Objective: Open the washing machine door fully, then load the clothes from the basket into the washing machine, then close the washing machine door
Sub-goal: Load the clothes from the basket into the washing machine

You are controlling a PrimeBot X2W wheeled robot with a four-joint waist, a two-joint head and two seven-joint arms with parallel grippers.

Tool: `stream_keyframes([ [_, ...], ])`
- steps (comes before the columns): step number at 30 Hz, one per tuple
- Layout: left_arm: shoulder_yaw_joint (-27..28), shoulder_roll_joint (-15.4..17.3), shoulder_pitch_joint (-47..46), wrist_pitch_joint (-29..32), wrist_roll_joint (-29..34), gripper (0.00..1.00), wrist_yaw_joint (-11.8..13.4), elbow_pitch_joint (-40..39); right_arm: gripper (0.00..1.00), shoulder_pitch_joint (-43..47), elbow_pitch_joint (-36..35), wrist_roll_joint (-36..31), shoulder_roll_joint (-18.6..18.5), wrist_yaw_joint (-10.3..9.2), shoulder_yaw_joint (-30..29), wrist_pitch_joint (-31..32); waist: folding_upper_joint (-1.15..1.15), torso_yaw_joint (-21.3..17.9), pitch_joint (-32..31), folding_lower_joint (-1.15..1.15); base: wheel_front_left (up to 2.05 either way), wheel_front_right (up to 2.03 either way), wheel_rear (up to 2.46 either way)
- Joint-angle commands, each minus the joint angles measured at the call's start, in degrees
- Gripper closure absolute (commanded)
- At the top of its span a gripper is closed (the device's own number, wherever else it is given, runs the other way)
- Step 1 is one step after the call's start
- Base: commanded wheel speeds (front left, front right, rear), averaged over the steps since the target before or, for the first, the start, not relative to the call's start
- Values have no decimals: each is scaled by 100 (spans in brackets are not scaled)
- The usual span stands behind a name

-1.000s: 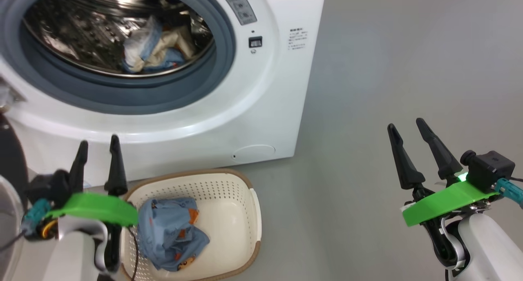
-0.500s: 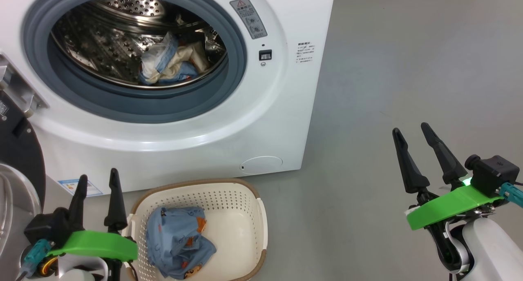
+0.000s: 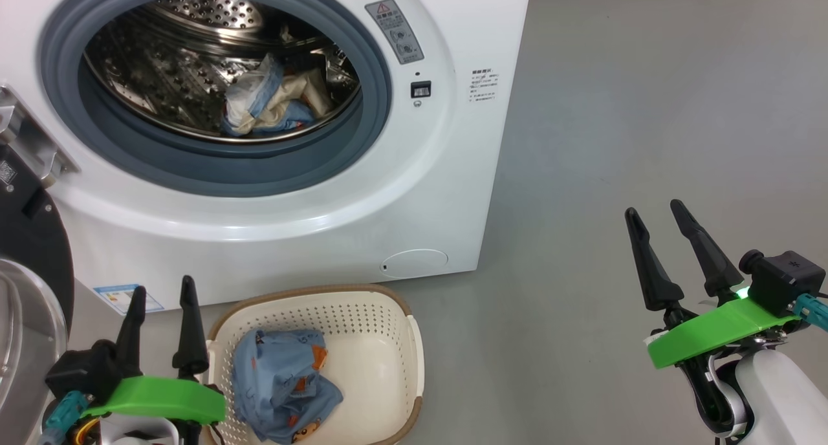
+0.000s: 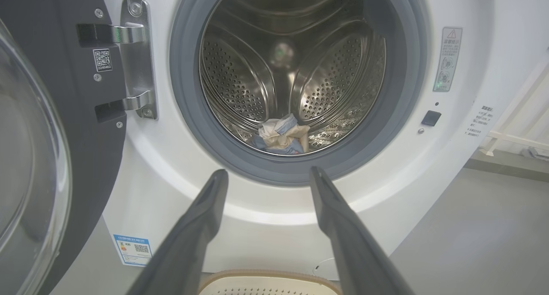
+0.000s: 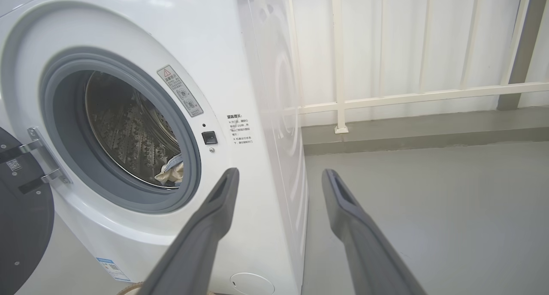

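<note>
At the far left, the washing machine (image 3: 453,173) stands on the grey floor (image 3: 647,108), its door (image 3: 32,251) swung wide open at the left edge. Near its front sits the basket (image 3: 414,354), holding the blue garment (image 3: 278,387). The cream garment (image 3: 278,102) lies inside the drum (image 3: 162,63). The left gripper (image 3: 163,286) hovers just left of the basket and the right gripper (image 3: 653,209) well apart at right, both released and empty.

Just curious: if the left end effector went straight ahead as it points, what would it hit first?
The left end effector would probably meet the washing machine's grey seal, low down; depth is unclear.
</note>
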Motion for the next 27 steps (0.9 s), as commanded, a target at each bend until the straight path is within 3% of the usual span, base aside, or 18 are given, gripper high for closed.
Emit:
stream_keyframes([
  [1, 182, 87, -31, -36, 46, 0, 23, -165, 0, -6, -126, 98, -91, 31, 82, -46, 0, -2, 4, 0, 0, 0, 0],
  [27, -32, 101, -203, -13, 28, 0, 12, 396, 0, -31, -128, 120, -105, 31, 196, -46, 0, -111, 189, 0, 0, 0, 0],
])
